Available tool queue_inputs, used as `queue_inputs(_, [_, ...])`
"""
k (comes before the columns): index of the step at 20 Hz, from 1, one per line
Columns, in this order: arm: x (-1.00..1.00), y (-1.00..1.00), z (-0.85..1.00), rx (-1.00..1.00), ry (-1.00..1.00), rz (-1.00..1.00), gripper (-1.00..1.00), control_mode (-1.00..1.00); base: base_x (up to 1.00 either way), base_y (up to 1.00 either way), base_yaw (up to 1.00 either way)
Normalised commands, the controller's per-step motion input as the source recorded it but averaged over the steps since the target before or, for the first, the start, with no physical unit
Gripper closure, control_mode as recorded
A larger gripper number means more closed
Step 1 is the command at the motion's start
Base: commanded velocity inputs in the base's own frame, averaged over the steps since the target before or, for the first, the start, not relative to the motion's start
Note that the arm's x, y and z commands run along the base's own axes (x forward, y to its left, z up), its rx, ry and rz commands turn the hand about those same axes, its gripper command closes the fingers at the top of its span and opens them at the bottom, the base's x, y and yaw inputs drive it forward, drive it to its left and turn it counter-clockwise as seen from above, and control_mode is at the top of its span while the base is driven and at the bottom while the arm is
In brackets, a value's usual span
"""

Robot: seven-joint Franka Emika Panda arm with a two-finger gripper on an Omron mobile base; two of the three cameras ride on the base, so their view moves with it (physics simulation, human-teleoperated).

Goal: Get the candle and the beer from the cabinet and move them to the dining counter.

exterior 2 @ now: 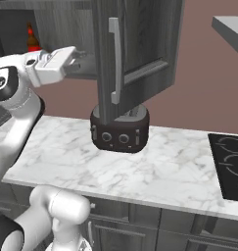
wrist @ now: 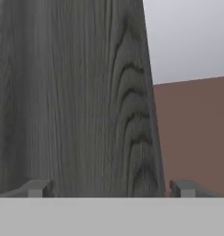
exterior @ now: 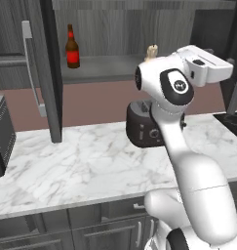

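White arm raised before the open cabinet [exterior: 50,73], gripper [wrist: 109,188] spread wide and empty, beer [exterior: 72,47] and candle [exterior: 151,52] on its shelf, toaster [exterior 2: 119,130] below.

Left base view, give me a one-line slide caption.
Open cabinet with beer and candle on its shelf, arm raised before it above the toaster.

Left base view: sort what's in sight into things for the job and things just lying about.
For the job:
- beer, on the open cabinet's shelf
- candle, same shelf, partly behind the arm
- cabinet, doors open
- end effector, fingers apart

Lying about:
- toaster
- wall counter
- cooktop
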Motion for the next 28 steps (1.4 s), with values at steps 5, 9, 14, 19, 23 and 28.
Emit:
queue_inputs(5, [0.26, -0.46, -0.01, 0.02, 0.0, -0.11, -1.0, -1.0, 0.0, 0.0, 0.0])
queue_inputs(9, [0.03, -0.66, -0.03, 0.06, 0.0, 0.0, -1.0, -1.0, 0.0, 0.0, 0.0])
queue_inputs(14, [0.0, -0.62, 0.0, 0.07, 0.0, 0.0, -1.0, -1.0, 0.0, 0.0, 0.0])
queue_inputs(19, [0.0, -0.64, 0.0, 0.1, 0.0, 0.0, -1.0, -1.0, 0.0, 0.0, 0.0])
queue_inputs(23, [0.0, -0.65, 0.0, 0.08, 0.0, 0.0, -1.0, -1.0, 0.0, 0.0, 0.0])
queue_inputs(28, [0.0, -0.58, 0.0, 0.06, 0.0, 0.0, -1.0, -1.0, 0.0, 0.0, 0.0])
